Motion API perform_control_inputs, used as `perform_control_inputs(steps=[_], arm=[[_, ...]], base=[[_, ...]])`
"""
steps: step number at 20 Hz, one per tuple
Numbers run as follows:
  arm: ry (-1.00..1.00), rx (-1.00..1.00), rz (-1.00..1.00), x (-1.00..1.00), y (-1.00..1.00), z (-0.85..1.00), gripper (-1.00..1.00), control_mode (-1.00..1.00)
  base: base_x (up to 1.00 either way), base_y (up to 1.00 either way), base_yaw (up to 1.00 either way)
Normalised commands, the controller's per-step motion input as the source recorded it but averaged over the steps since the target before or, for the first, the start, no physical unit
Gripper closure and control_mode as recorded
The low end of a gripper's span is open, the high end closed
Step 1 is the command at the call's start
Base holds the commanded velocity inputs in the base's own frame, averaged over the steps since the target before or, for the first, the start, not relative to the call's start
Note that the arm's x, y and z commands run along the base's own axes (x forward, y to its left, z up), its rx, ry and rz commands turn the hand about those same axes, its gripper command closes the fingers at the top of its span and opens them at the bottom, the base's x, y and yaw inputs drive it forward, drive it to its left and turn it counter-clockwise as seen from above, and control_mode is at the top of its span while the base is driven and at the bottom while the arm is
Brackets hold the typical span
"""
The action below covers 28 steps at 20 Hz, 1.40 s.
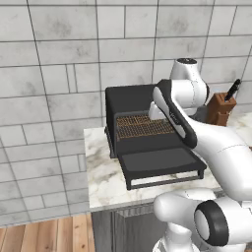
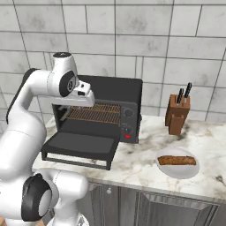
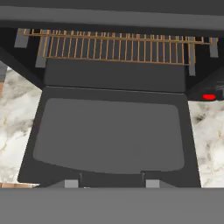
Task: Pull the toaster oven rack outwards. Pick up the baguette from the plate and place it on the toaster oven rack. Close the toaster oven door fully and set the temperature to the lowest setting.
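Grey stone tiles back a white marbled surface [image 2: 141, 165] on which the black boxy toaster oven [image 2: 115, 95] stands. Its dark grey door [image 2: 81, 147] with a dark glass window lies folded down flat toward the front, the bar handle at its outer edge. Inside the cavity the brownish-copper wire-grid rack [image 2: 95, 114] sits level, its front edge at about the mouth of the opening; the hand view looks down on the door [image 3: 109, 135] with the rack [image 3: 116, 48] beyond it. 2 small dark knobs and a red light [image 2: 127, 136] mark the control strip on the oven's right side. Right of the oven, well apart from it, the small orange-brown baguette [image 2: 176, 160] lies on a round white plate [image 2: 164, 168]. Behind the plate stands a brown wooden knife block [image 2: 178, 115] holding 2 black-handled knives. The white arm's hand is over the oven's open front; whether the pincer is wide or narrow I cannot tell.
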Motion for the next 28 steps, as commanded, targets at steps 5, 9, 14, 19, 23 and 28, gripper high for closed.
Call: perform_control_inputs(steps=[5, 9, 14, 19, 23, 28], arm=[[-0.02, 0.0, 0.0, -0.53, 0.0, 0.0, -1.0, -1.0], [-0.07, 0.0, 0.0, -0.89, 0.0, 0.0, -1.0, -1.0], [-0.01, 0.11, -0.04, -0.51, 0.0, -0.1, -1.0, -1.0], [-0.03, 0.1, -0.01, -0.12, -0.03, -0.35, -1.0, -1.0], [-0.04, 0.08, -0.02, 0.0, -0.17, -0.3, -1.0, -1.0], [-0.03, 0.06, -0.01, 0.0, -0.24, -0.2, -1.0, -1.0]], base=[[0.0, 0.0, 0.0], [0.0, 0.0, 0.0], [0.0, 0.0, 0.0], [0.0, 0.0, 0.0], [0.0, 0.0, 0.0], [0.0, 0.0, 0.0]])
